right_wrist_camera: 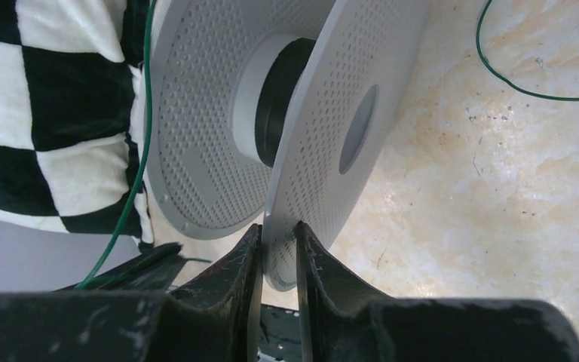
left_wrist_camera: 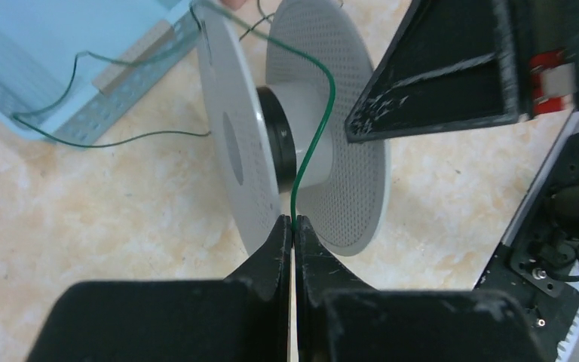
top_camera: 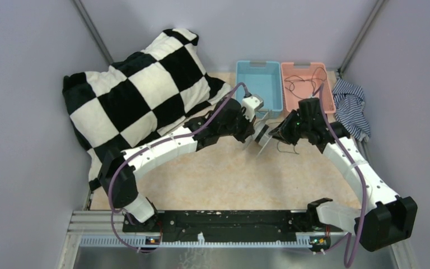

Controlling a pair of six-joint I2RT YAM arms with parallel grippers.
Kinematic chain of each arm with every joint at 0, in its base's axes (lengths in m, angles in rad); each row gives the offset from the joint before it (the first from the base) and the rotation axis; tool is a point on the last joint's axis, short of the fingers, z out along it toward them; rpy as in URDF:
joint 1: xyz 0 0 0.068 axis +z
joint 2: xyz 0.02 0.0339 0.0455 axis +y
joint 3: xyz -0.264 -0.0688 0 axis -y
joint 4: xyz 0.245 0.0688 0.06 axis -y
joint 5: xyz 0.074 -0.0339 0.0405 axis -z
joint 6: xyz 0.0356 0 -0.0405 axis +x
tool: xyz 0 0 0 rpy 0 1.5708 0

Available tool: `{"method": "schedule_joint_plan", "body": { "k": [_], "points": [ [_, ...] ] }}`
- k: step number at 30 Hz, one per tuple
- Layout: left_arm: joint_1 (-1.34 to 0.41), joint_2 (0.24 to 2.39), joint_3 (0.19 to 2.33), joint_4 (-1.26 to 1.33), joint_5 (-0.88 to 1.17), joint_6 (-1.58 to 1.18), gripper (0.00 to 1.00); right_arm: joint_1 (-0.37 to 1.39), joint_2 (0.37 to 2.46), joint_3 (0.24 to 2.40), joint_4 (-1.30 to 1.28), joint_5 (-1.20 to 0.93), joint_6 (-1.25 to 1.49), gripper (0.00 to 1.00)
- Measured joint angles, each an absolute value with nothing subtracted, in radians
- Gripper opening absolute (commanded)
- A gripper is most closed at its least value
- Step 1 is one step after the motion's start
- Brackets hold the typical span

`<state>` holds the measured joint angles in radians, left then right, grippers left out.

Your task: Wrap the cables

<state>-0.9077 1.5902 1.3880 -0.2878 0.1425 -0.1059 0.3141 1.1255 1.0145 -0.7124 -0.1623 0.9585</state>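
A pale grey spool [left_wrist_camera: 347, 166] with two perforated flanges is held up off the table by my right gripper, between my two grippers. One thin dark cable [left_wrist_camera: 320, 121], greenish up close, arcs over the spool's hub and runs down into my left gripper [left_wrist_camera: 294, 221], which is shut on it. From the spool the same cable trails off to the right past the front edge of the blue bin [left_wrist_camera: 60, 60]. My right gripper [right_wrist_camera: 279, 240] is shut on the rim of the near flange of the spool [right_wrist_camera: 332, 128]. More cable [right_wrist_camera: 501, 75] lies loose on the table.
At the back stand a blue bin [top_camera: 259, 98] and a pink bin [top_camera: 329, 101] that holds tangled cables. A black-and-white checkered pillow [top_camera: 140, 89] fills the back left. A striped cloth [top_camera: 350, 103] lies at the right. Both arms crowd the middle of the table.
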Motion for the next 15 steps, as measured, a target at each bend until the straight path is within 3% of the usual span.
{"method": "schedule_joint_plan", "body": {
  "k": [11,12,14,15],
  "points": [
    [-0.928,1.593,1.297,-0.210,0.043,-0.130,0.14,0.315,1.122,0.968,-0.696,-0.168,0.980,0.00],
    [-0.929,1.593,1.297,-0.210,0.039,-0.130,0.14,0.315,1.122,0.968,-0.694,-0.167,0.981,0.00],
    [-0.931,1.593,1.297,-0.209,0.031,-0.131,0.00,0.316,1.122,0.968,-0.694,-0.166,0.984,0.00],
    [-0.931,1.593,1.297,-0.209,0.028,-0.131,0.00,0.317,1.122,0.968,-0.695,-0.165,0.985,0.00]
  ]
}}
